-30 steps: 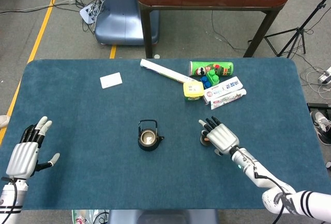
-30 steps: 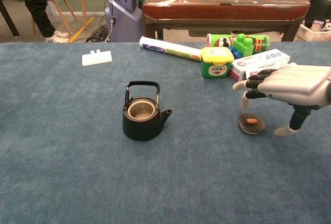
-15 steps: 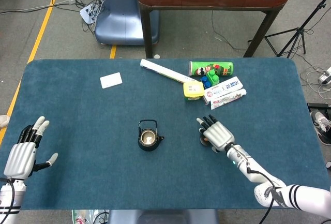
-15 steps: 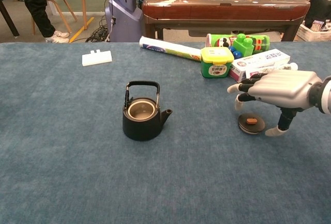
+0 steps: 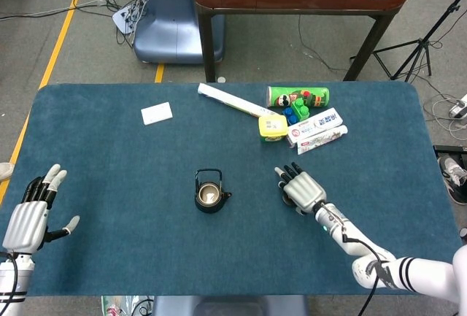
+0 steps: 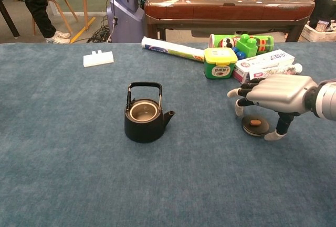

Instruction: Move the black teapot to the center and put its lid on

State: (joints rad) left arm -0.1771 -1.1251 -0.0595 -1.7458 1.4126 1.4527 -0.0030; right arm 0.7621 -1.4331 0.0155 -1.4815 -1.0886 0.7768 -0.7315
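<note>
The black teapot [image 5: 209,194] [image 6: 144,115] stands upright near the middle of the blue table, lidless, handle up, spout pointing right. Its black lid [image 6: 255,125] with a small brown knob lies flat on the cloth to the right. My right hand [image 5: 300,187] [image 6: 272,96] hovers palm-down directly over the lid, fingers arched around it and spread, not gripping it; in the head view the hand hides the lid. My left hand [image 5: 29,214] is held open above the table's left front edge, fingers spread.
A cluster at the back right: a rolled paper tube [image 5: 228,100], green can [image 5: 298,97], yellow-green tub [image 6: 220,63], toy blocks [image 6: 255,43] and boxed tubes [image 6: 265,62]. A white card [image 5: 156,113] lies back left. A wooden table [image 6: 226,1] stands beyond.
My right hand has shifted left and lowered over the lid, with its fingers coming down around it. My left hand barely moved. The teapot and lid stayed put.
</note>
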